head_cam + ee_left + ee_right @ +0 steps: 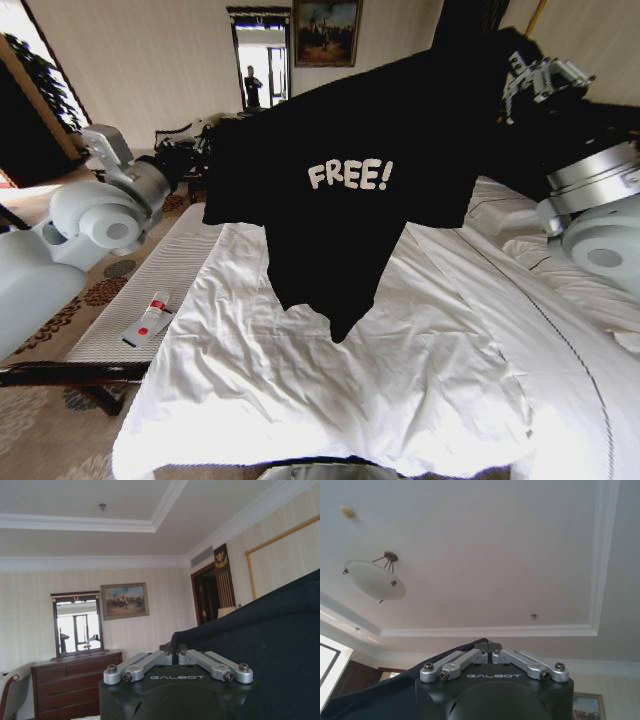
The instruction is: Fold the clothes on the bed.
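The clothes are one black T-shirt (350,190) with white "FREE!" lettering, hanging spread in the air above the bed (300,390). Its hem droops to a point just over the white sheets. My left gripper (205,140) is shut on the shirt's left shoulder edge, and in the left wrist view that gripper (175,653) pinches the black fabric (270,645). Higher up, my right gripper (528,72) is shut on the right shoulder. The right wrist view has the gripper (488,647) closed on dark cloth (380,700) under the ceiling.
A white-cushioned bench (120,330) stands along the bed's left side with a small white-and-red tube (150,318) on it. Pillows (520,220) lie at the right. A dresser with mirror (75,680) stands against the far wall.
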Motion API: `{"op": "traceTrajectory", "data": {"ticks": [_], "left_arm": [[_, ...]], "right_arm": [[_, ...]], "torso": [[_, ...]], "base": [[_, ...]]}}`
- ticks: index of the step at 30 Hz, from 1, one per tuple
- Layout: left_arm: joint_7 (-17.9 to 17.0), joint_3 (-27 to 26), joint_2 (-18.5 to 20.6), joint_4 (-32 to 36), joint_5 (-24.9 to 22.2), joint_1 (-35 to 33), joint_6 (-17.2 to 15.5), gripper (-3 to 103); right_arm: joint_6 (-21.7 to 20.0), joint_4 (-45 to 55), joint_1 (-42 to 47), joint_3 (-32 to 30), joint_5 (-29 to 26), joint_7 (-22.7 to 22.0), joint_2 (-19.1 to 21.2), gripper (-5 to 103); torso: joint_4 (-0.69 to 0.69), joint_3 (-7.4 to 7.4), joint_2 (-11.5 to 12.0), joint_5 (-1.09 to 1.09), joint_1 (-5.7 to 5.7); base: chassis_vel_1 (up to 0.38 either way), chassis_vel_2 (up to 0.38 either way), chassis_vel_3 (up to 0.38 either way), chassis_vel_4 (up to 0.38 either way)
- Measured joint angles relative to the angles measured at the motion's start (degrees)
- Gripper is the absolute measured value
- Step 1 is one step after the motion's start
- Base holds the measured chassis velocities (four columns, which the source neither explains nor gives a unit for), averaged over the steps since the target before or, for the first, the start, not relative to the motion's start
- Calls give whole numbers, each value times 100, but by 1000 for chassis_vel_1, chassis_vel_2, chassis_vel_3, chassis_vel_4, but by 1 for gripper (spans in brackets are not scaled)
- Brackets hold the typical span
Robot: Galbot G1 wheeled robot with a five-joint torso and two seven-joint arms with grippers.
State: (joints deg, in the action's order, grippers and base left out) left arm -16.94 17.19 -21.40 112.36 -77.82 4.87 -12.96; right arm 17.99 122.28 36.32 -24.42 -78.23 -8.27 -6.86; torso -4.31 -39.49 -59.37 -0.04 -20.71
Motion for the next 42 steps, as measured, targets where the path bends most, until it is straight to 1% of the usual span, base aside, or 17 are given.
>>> {"op": "traceTrajectory", "data": {"ticks": [1,2,3,4,5,7,8,12,18,21,24,27,28,32,33,38,42], "left_arm": [[0,0,0,0,0,0,0,0],[-7,198,-2,-42,-18,197,-40,0],[-17,635,-62,-141,-37,587,-74,0],[-17,635,-62,-141,-37,587,-74,0],[-32,893,-140,-209,-60,829,-96,0],[-128,1695,-476,-400,-229,1590,-135,0],[-128,1695,-476,-400,-229,1590,-135,0],[-167,2708,-1064,-639,-517,2538,-145,0],[-108,3329,-1450,-1053,-452,3218,-95,0],[-105,3481,-1531,-1217,-352,3406,-74,0],[-102,3574,-1555,-1252,-342,3560,-71,0],[-83,3581,-1423,-981,-540,3709,-117,0],[-83,3581,-1423,-981,-540,3709,-117,0],[62,3414,-1226,-452,-1034,3859,-188,0],[188,3324,-1202,-347,-1193,3889,-189,0],[377,2964,-1187,-116,-1619,3899,-175,0],[400,2869,-1170,-112,-1641,3813,-151,0]], "right_arm": [[0,0,0,0,0,0,0,0],[-5,-7,45,16,-49,35,68,0],[-63,-27,149,73,-87,77,205,0],[-63,-27,149,73,-87,77,205,0],[-109,-39,207,117,-77,94,270,0],[-190,-45,319,223,-29,228,394,0],[-190,-45,319,223,-29,228,394,0],[-229,11,380,275,-54,472,451,0],[-286,27,470,278,-81,412,584,0],[-323,49,475,258,-117,351,675,0],[-324,140,465,154,-218,474,861,0],[-112,338,298,-80,-623,1094,1191,0],[-112,338,298,-80,-623,1094,1191,0],[281,623,136,-291,-802,1822,1477,0],[362,703,126,-329,-822,1944,1508,0],[569,1005,71,-393,-953,2178,1510,0],[581,1008,79,-358,-938,2156,1409,0]], "torso": [[0,0,0,0,0],[-1,0,0,1,0],[-1,0,0,1,0],[-1,0,0,1,0],[0,0,0,0,0],[-1,-1,0,1,-1],[-1,-1,0,1,-1],[-5,-1,1,4,-2],[0,-1,1,2,-2],[0,-1,1,1,-2],[0,-2,1,2,-3],[-2,-1,1,2,-3],[-2,-1,1,2,-3],[0,1,0,-2,1],[0,1,0,-2,1],[-3,1,0,1,0],[-3,1,0,2,1]], "base": [[0,0,0,0],[0,0,0,0],[0,0,0,0],[0,0,0,0],[0,0,0,0],[0,0,0,0],[0,0,0,0],[0,0,0,0],[0,0,0,0],[0,0,0,0],[0,0,0,0],[0,0,0,0],[0,0,0,0],[0,0,0,0],[0,0,0,0],[0,0,0,0],[0,0,0,0]]}}
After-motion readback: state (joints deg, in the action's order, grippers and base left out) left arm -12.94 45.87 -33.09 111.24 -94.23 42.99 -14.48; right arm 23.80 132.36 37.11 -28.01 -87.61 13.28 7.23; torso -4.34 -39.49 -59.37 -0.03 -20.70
